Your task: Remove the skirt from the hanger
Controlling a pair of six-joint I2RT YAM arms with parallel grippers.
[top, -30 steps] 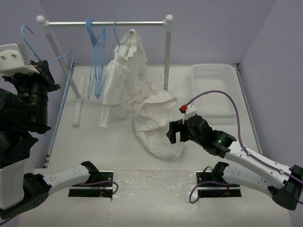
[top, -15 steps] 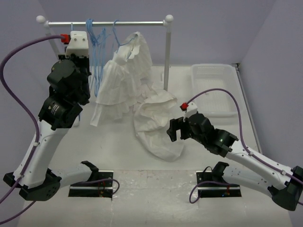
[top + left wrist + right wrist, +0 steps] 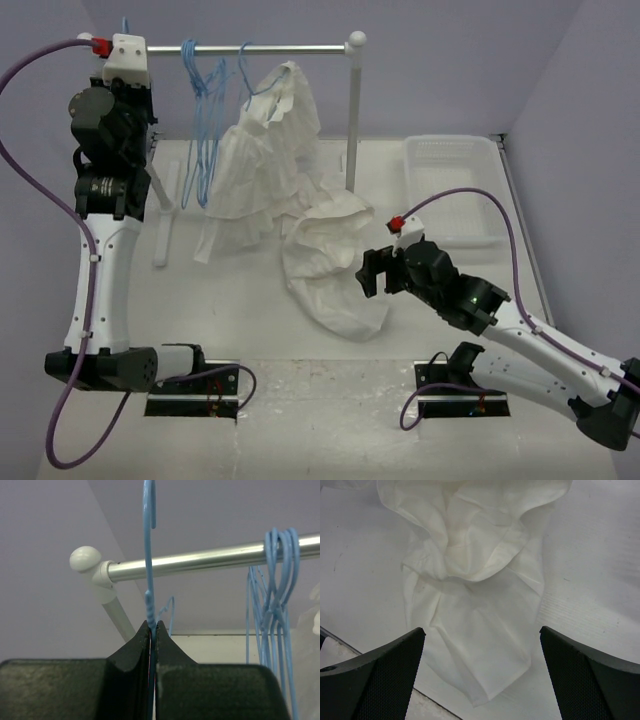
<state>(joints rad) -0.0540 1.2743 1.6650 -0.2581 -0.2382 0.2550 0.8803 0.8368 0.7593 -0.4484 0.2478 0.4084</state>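
The plain white skirt (image 3: 330,262) lies crumpled on the table, off any hanger; it also fills the right wrist view (image 3: 475,580). My left gripper (image 3: 124,45) is raised high at the left end of the rail. It (image 3: 153,623) is shut on the twisted neck of a light-blue hanger (image 3: 148,535). The hanger's hook (image 3: 125,22) pokes up above the rail; the rest of it is hidden. My right gripper (image 3: 375,272) is open and empty just right of the skirt. Its fingers (image 3: 380,675) stand wide apart over the skirt's lower end.
A clothes rail (image 3: 250,47) on white posts stands at the back and shows in the left wrist view (image 3: 200,557). Several more blue hangers (image 3: 205,110) hang on it, beside a white ruffled garment (image 3: 262,150). A white tray (image 3: 455,185) sits at the back right.
My left arm has swung down and sideways to the left end of the rail, carrying the hanger. The ruffled garment has swayed a little. The right arm has barely moved.
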